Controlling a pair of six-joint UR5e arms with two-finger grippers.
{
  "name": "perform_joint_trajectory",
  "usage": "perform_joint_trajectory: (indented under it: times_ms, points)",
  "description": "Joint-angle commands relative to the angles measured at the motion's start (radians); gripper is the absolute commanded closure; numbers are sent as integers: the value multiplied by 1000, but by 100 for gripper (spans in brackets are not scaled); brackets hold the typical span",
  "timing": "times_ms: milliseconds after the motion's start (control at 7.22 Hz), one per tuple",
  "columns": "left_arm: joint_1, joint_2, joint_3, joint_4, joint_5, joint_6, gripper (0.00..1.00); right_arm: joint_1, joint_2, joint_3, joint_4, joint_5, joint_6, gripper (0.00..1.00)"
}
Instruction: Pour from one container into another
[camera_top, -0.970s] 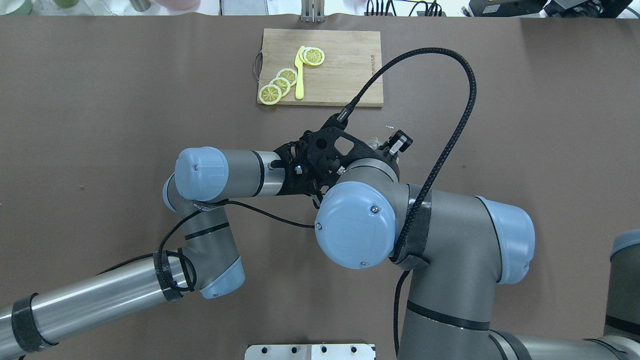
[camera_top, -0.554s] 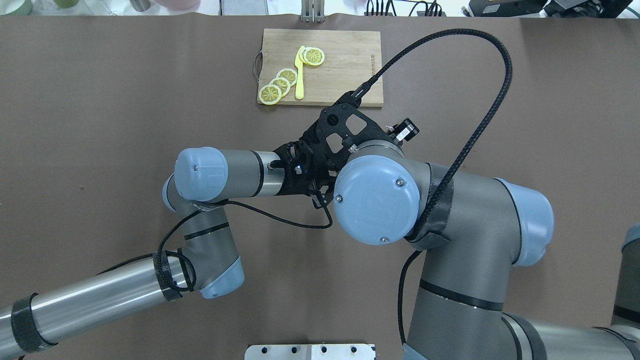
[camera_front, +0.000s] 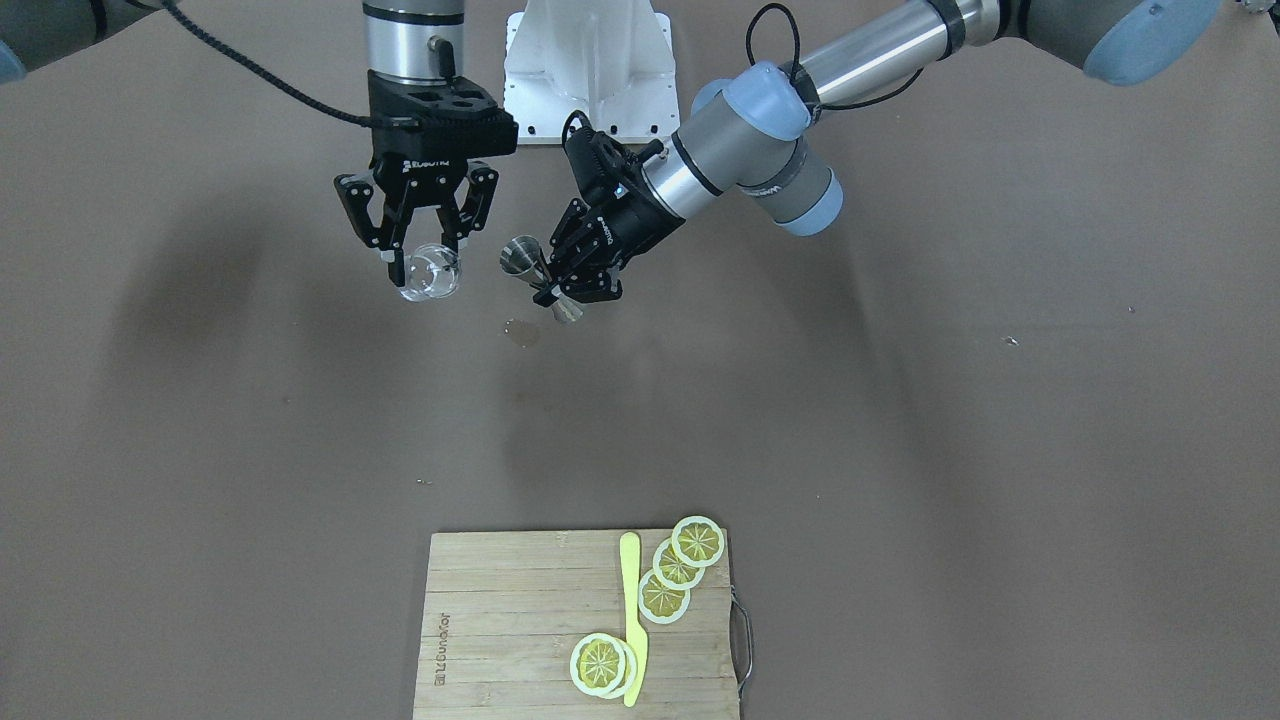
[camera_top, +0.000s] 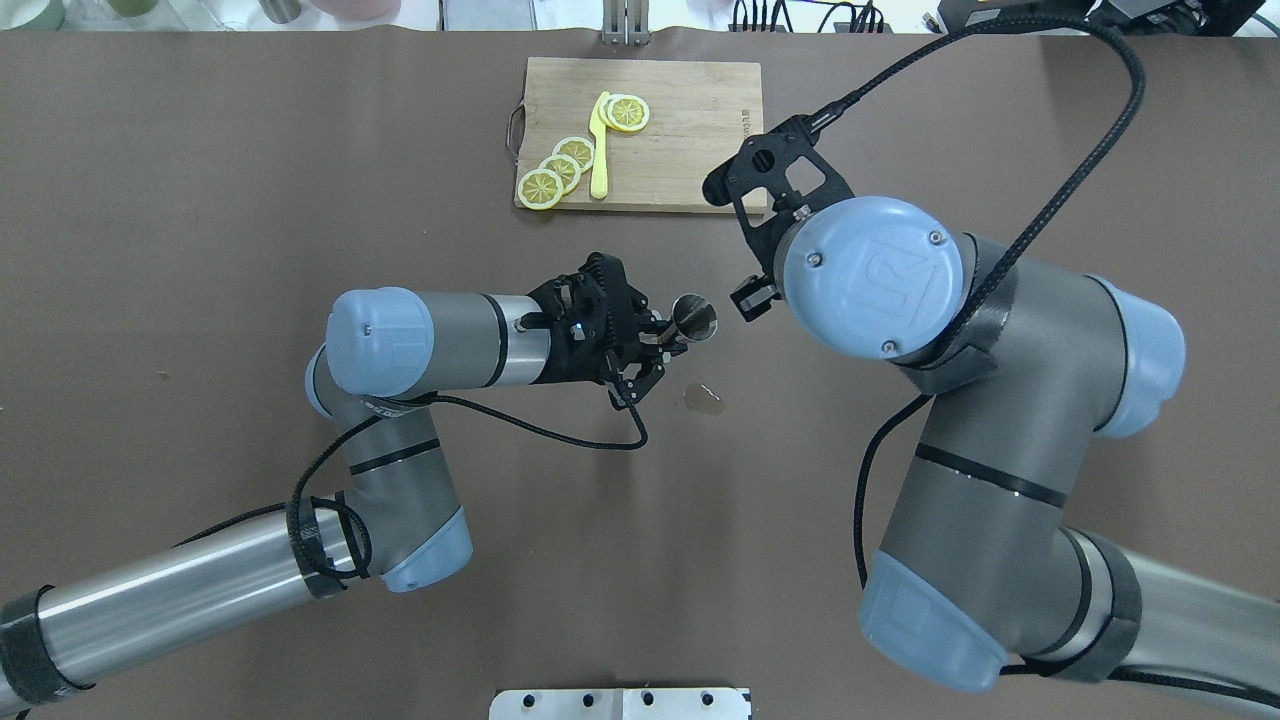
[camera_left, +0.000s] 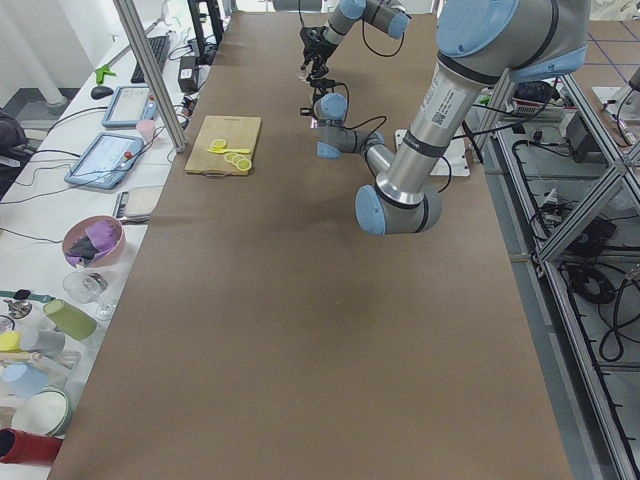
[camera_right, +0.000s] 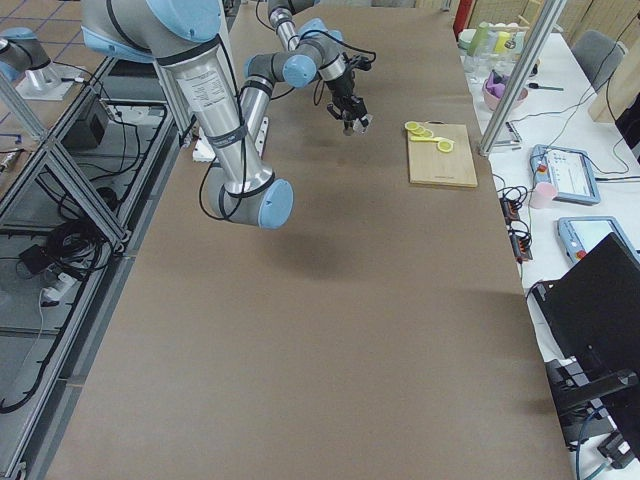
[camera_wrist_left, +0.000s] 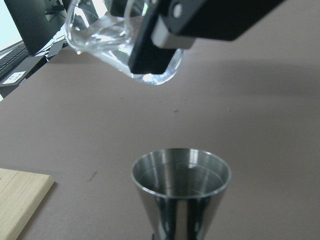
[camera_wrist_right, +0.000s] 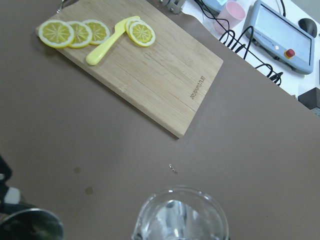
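Note:
My left gripper (camera_front: 562, 288) is shut on the waist of the silver metal jigger (camera_front: 538, 274), which hangs tilted above the table with its mouth (camera_top: 693, 316) turned toward the cup. In the left wrist view the jigger (camera_wrist_left: 180, 192) fills the lower middle. My right gripper (camera_front: 428, 266) is shut on the rim of the clear glass cup (camera_front: 431, 274), held off the table a short way from the jigger. The cup (camera_wrist_left: 100, 37) shows beyond and above the jigger, and the cup (camera_wrist_right: 180, 216) also sits at the bottom of the right wrist view. From overhead my right wrist hides the cup.
A small wet patch (camera_top: 704, 399) lies on the brown table under the jigger. A wooden cutting board (camera_top: 690, 130) with lemon slices (camera_top: 560, 168) and a yellow knife (camera_top: 598, 150) sits at the far middle. Monitors and cables line the far edge.
My right arm has swung right and toward the far edge with the cup, uncovering the left gripper and jigger. The left arm has shifted slightly to the left.

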Motion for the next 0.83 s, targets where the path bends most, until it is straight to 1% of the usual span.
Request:
perform_joint_trajectory:
  times_ms: [0, 277, 416, 554, 693]
  points:
    - [-35, 85, -67, -2, -7, -3, 100, 86, -91, -104, 231, 98, 1, 100]
    - [-58, 143, -124, -7, -10, -9, 100, 167, -154, -190, 412, 199, 1, 100]
    - [-65, 196, -147, -50, -9, -14, 100, 207, -165, -268, 516, 252, 1, 100]
    - [-77, 252, -147, -112, -9, -44, 100, 248, -179, -338, 610, 307, 1, 100]
    - [-86, 301, -147, -177, -9, -57, 100, 276, -211, -386, 694, 339, 8, 100]
